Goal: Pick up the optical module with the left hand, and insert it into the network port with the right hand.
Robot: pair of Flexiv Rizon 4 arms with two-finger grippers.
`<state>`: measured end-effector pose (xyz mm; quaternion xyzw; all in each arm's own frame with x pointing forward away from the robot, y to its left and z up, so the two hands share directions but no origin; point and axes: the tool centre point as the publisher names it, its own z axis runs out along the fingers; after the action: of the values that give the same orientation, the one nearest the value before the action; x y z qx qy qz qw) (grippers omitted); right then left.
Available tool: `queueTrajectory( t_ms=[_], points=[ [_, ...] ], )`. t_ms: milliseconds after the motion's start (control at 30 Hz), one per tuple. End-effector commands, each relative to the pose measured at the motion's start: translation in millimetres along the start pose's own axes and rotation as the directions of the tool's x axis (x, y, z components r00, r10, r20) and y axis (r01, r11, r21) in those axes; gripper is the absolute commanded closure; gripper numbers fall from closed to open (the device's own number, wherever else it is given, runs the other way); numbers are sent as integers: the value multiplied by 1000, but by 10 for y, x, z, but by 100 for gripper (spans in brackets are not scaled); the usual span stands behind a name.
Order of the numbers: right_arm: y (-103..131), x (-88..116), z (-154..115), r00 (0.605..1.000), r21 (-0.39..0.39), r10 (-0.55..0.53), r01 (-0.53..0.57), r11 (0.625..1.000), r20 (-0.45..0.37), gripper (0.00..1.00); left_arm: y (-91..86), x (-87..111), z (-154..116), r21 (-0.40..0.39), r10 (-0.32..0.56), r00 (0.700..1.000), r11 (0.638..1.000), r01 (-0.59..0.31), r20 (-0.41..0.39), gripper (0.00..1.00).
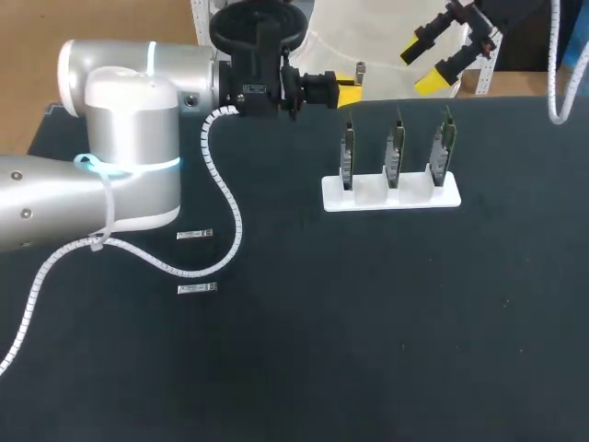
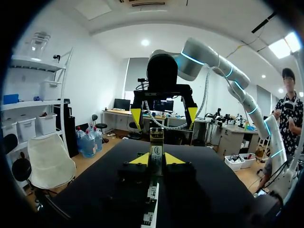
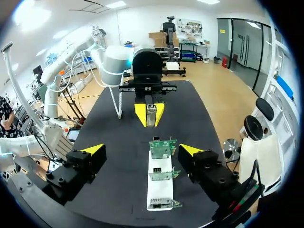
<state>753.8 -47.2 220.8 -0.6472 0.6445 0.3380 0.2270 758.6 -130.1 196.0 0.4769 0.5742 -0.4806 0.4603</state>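
My left gripper (image 1: 348,90) is raised over the table's far side and is shut on a small metal optical module (image 1: 361,68). In the left wrist view the module (image 2: 156,147) stands upright between the yellow tips of that gripper (image 2: 156,159). My right gripper (image 1: 428,64) hangs open at the far right, facing the left one, with nothing between its fingers. A white holder (image 1: 391,196) carries three upright green port boards (image 1: 394,152). From the right wrist, the open gripper (image 3: 142,150) looks over the boards (image 3: 163,147) toward the held module (image 3: 151,113).
Two spare optical modules (image 1: 194,235) (image 1: 197,288) lie flat on the black table at the left, on either side of the left arm's white cable (image 1: 225,198). The holder's base (image 3: 160,187) runs along below the right gripper.
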Motion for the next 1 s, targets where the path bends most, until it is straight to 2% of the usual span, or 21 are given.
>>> queueTrajectory(
  t_ms=[33, 600, 1000],
  points=[
    [-20, -45, 54, 1000, 1, -6, 6, 1000, 4, 0, 2, 10, 7, -2, 1, 1000, 1000, -1, 4, 100],
    [-111, -357, 292, 998, -17, -47, 47, 999, 51, 0, 2, 10, 7, -2, 1, 1000, 1000, -1, 4, 100],
    [-156, -467, 449, 997, -15, -43, 44, 999, 56, 0, 2, 10, 7, -2, 1, 1000, 1000, -1, 4, 100]
  ],
)
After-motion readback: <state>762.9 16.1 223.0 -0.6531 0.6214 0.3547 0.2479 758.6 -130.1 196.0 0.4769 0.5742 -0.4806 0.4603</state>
